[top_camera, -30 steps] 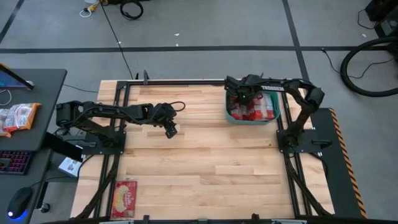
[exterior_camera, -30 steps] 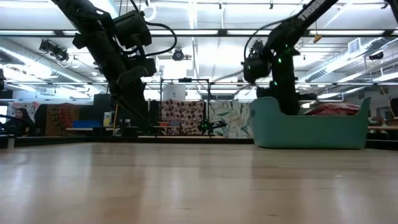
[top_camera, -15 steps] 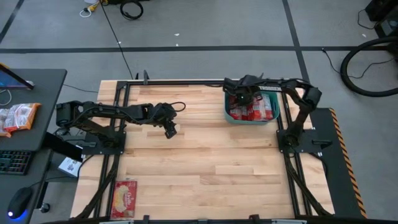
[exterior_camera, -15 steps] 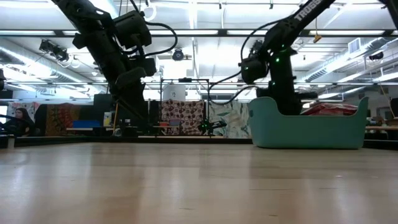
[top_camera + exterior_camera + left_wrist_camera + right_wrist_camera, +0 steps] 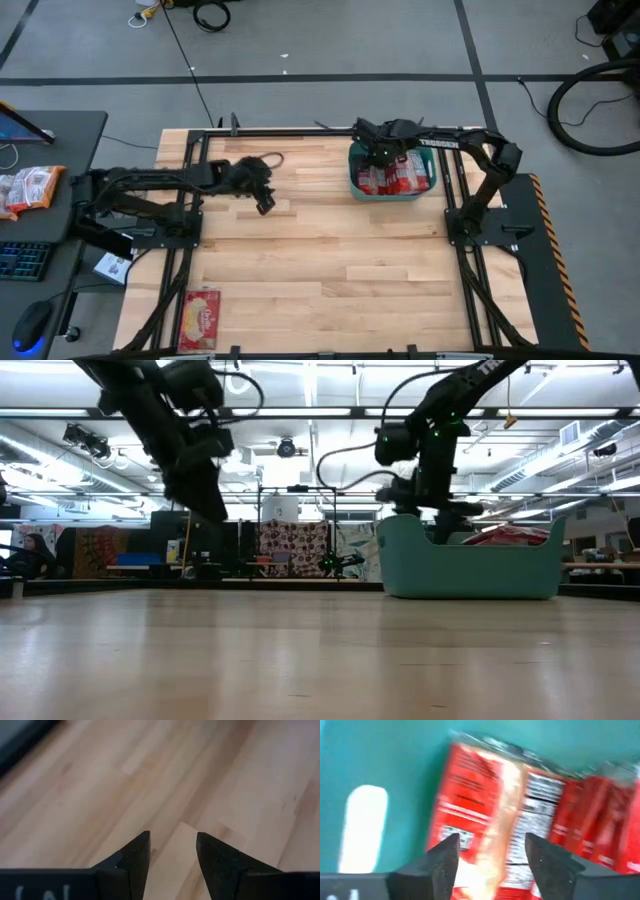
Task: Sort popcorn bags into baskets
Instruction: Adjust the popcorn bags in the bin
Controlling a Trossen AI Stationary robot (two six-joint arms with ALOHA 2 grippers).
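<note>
The teal basket (image 5: pixel 353 183) (image 5: pixel 470 565) stands at the table's far right with several red popcorn bags (image 5: pixel 402 178) lying in it. My right gripper (image 5: pixel 378 158) (image 5: pixel 492 852) hangs open over the basket's left part, pointing down. A red bag (image 5: pixel 480 800) lies on the basket floor (image 5: pixel 380 755) below its fingers. One more popcorn bag (image 5: pixel 201 318) lies flat at the table's near left corner. My left gripper (image 5: pixel 265 203) (image 5: pixel 172 850) is open above bare wood at the far left, holding nothing.
Black frame rails (image 5: pixel 190 180) run along the table's left, right and far sides. A desk beside the table's left edge holds orange-and-white packets (image 5: pixel 30 187) and a keyboard (image 5: pixel 22 260). Bare wood (image 5: pixel 330 260) spreads across the table's middle and near part.
My right gripper has risen slightly and gone a short way to the left. The basket has slid a little toward the left with it. My left gripper has risen and drawn back toward the table's far left.
</note>
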